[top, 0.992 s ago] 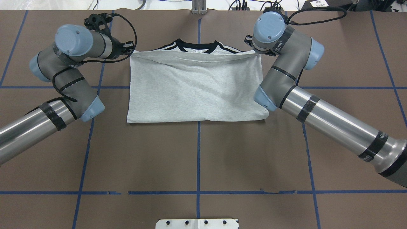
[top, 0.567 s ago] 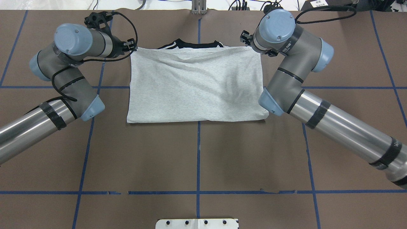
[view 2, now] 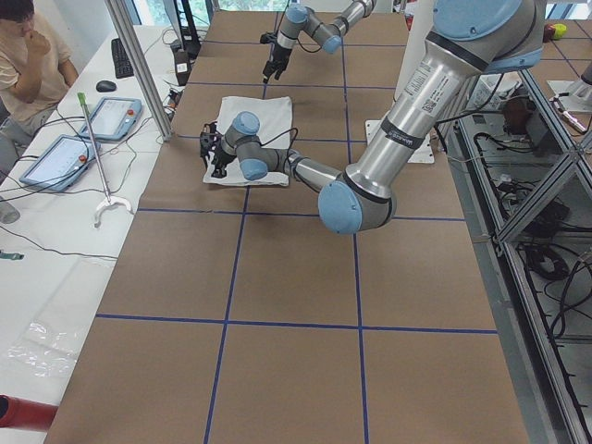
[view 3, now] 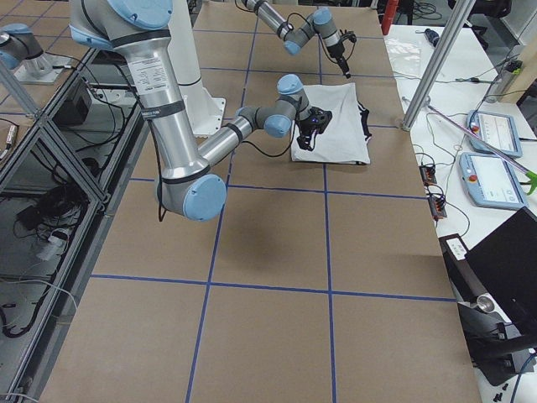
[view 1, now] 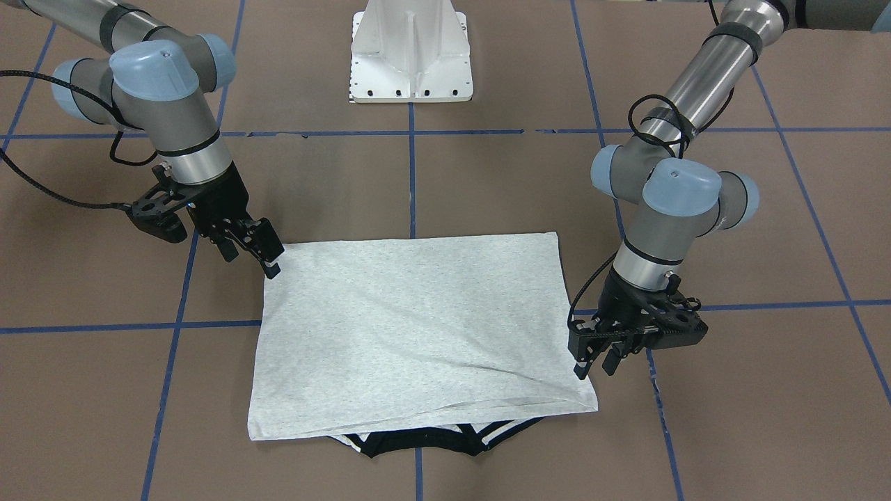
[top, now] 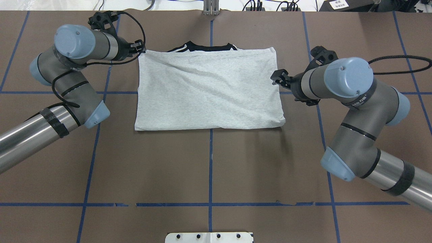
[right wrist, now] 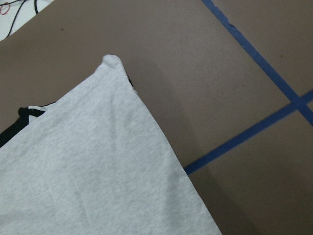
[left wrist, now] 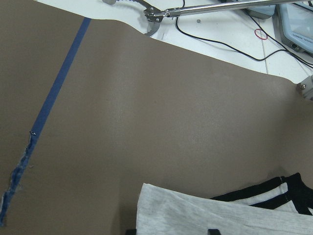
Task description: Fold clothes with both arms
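Observation:
The grey T-shirt (top: 207,91) lies folded in half on the brown table, plain back up. Its black collar (top: 202,47) peeks out at the far edge, and also shows in the front view (view 1: 418,445). My left gripper (top: 141,51) hovers at the shirt's far left corner; it appears on the right of the front view (view 1: 593,365). Its fingertips stand apart, and the cloth (left wrist: 220,215) lies flat beneath them. My right gripper (top: 276,78) is open and empty beside the shirt's right edge, seen on the left of the front view (view 1: 250,259). The far right corner (right wrist: 110,63) lies free.
The white pedestal (view 1: 411,56) stands at the robot's side of the table. Blue tape lines (top: 211,168) cross the brown surface. An operator (view 2: 32,55) sits at a side table with tablets (view 2: 111,116) beyond the far edge.
The folded hem has been carried over the shoulder stripes and laid down. My right gripper let go of the far right corner and drew back along the right edge. The left arm barely moved.

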{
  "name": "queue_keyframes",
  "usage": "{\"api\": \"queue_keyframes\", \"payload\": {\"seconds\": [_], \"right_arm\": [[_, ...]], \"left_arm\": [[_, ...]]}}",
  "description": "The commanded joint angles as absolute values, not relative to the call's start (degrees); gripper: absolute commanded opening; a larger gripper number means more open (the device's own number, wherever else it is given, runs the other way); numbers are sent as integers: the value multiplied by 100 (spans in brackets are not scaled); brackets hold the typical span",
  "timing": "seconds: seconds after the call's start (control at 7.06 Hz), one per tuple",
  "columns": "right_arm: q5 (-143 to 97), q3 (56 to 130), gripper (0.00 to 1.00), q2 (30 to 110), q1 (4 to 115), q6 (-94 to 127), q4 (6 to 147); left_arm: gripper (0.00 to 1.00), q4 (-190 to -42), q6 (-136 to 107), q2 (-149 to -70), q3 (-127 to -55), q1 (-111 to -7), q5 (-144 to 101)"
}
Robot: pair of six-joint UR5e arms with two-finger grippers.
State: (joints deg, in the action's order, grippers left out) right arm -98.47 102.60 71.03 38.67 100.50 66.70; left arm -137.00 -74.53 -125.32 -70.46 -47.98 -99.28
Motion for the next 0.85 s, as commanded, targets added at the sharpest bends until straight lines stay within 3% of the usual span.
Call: {"api": "queue_keyframes", "payload": {"seconds": [0.0,0.14,0.42,0.57,0.71], "right_arm": [[-9826,10196,100,7461,3578,10739,6355],[-9722,9995,99,7384,3316,10740,6372],[-9686,9826,81,7357,3235,10740,6363],[-9686,9844,57,7365,3217,10740,6372],[-9729,9948,1,7357,3225,10819,6389]], "left_arm": [[58,-13711,-7453,-12533,-7049,-4790,-9923],[58,-13711,-7453,-12533,-7049,-4790,-9923],[58,-13702,-7462,-12559,-7049,-4790,-9923],[58,-13702,-7462,-12551,-7049,-4790,-9923],[58,-13702,-7462,-12559,-7049,-4790,-9923]]}}
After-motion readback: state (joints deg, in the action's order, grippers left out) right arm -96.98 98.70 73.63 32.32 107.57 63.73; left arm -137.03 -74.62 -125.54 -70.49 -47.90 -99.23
